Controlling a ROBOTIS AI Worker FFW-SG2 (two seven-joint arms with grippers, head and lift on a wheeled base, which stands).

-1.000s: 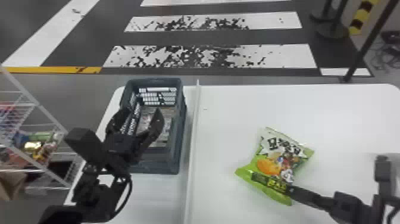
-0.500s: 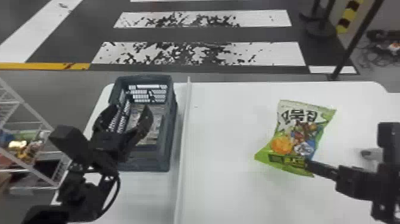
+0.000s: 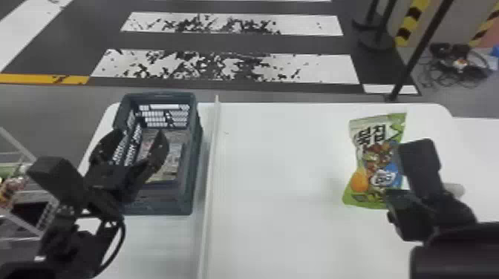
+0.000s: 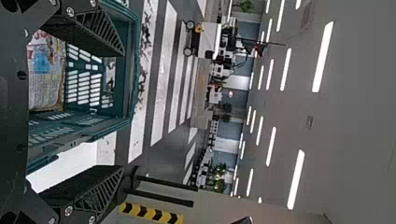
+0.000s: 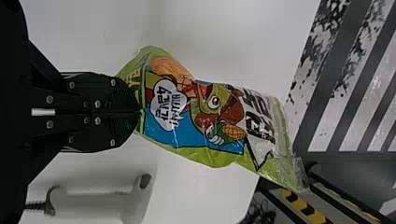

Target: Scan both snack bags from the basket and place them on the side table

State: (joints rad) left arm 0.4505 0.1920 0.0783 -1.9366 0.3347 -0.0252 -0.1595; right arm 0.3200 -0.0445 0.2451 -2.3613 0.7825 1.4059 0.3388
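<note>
Your basket [image 3: 191, 167] stands near the left edge of the white table [image 3: 282, 230], a raised white strip [image 3: 211, 167] running just beside its right wall. From that strip, a broad stretch of bare tabletop gives you room rightward, with the table's far edge roughly level with the basket's far end. The snack bag [image 3: 375, 156] is well apart to the basket's right, near the table's rounded far-right corner. Your left gripper [image 3: 133, 143] hangs over the basket's left part, fingers spread, nothing between the tips.

The left wrist view gives you the basket's slotted inner walls and a printed package [image 4: 44, 84] lying inside; the right wrist view offers the corded scanner [image 5: 98, 205], far off to the basket's right, with its coiled cable.

Your right gripper [image 3: 393, 194], well right of the basket, is closed on the snack bag's near end. In the right wrist view, that end sits pinched at the fingertips, and the rest of the bag extends outward past them, printed face showing.
</note>
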